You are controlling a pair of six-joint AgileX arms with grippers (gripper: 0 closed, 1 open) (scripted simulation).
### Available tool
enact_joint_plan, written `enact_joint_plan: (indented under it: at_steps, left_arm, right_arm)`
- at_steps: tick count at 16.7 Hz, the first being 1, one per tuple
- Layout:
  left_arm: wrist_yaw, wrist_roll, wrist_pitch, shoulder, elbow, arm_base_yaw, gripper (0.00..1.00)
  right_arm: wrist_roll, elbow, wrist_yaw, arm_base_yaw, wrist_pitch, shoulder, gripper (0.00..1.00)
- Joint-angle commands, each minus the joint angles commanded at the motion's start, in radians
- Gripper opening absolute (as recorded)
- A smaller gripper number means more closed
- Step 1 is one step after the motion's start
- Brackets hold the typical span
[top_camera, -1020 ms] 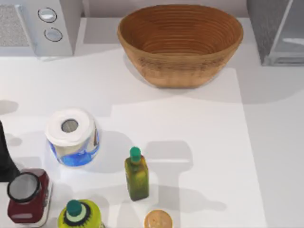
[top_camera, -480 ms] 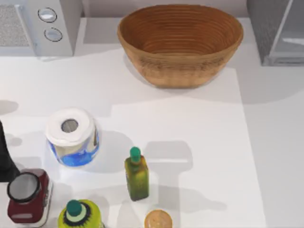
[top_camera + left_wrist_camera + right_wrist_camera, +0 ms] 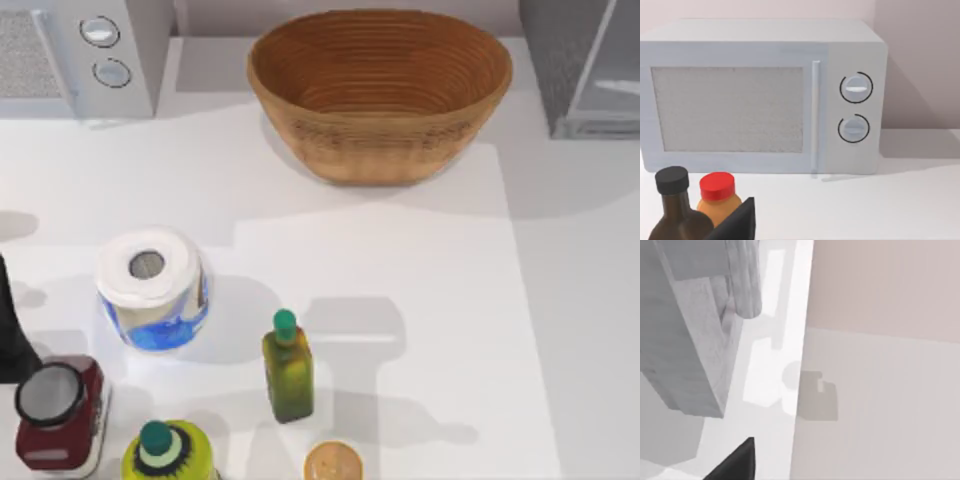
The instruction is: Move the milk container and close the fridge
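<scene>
Standing at two o'clock on the tabletop (image 3: 420, 260): one fridge (image 3: 578, 62). One basket (image 3: 380, 90), one microwave (image 3: 85, 55), one paper roll (image 3: 152, 288), one olive bottle (image 3: 288, 368). End effector states: cannot tell.

Top view overhead; left wrist faces microwave (image 3: 760, 97) front, shared; right wrist close beside fridge (image 3: 685, 340)

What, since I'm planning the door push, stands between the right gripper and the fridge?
Nothing visible does: in the right wrist view, only table surface lies between the right gripper and the fridge. Left gripper faces the microwave.
</scene>
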Motion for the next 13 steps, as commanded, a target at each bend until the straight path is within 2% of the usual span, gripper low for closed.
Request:
enact_joint_plan:
  at_steps: [8, 11, 13]
  left_arm:
    - [0.0, 0.0, 0.0, 0.0, 0.0, 0.0, 1.0]
    - [0.0, 0.0, 0.0, 0.0, 0.0, 0.0, 1.0]
    - [0.0, 0.0, 0.0, 0.0, 0.0, 0.0, 1.0]
  right_arm:
    - [0.717, -0.017, 0.093, 0.403, 0.559, 0.012, 1.0]
    - [0.881, -0.03, 0.127, 0.517, 0.7, 0.026, 1.0]
    - [0.936, -0.037, 0.141, 0.564, 0.754, 0.031, 1.0]
